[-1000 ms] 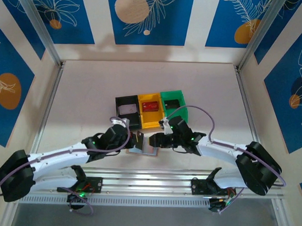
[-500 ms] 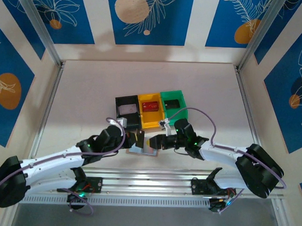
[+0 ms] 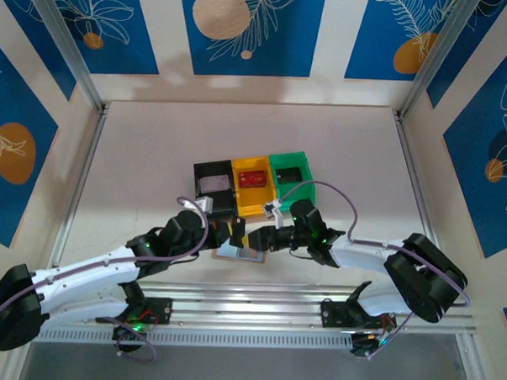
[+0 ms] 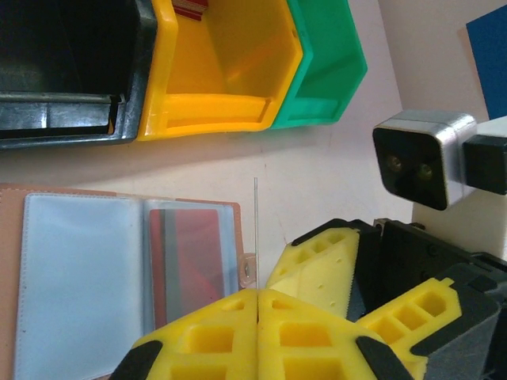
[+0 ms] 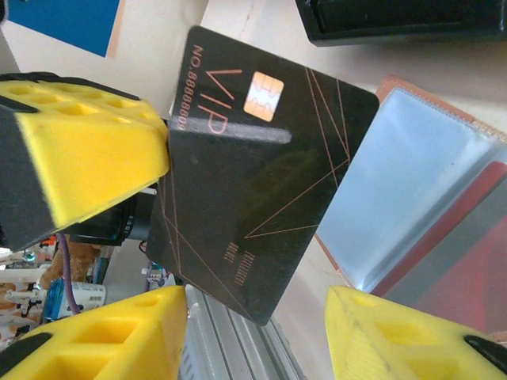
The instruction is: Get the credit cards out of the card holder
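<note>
Black card (image 5: 261,182), marked VIP and carrying a chip, is clear of the holder and held tilted above the worktop (image 3: 154,144). One edge is clamped in the left tool (image 4: 257,294), whose yellow pads are pressed together on it. The card's lower corner sits in the gap of the right tool (image 5: 255,305). That tool's jaws stand moderately apart, and whether either pad touches the card cannot be told. Card holder (image 4: 79,277) lies open and flat on the worktop, directly beneath the two tools. A dark red card (image 4: 190,253) sits in its clear pocket nearest the tools. Black bin (image 4: 71,71), yellow bin (image 4: 230,71) and green bin (image 4: 329,71) stand in a row just beyond the holder. A red item (image 3: 252,178) lies in the yellow bin
</note>
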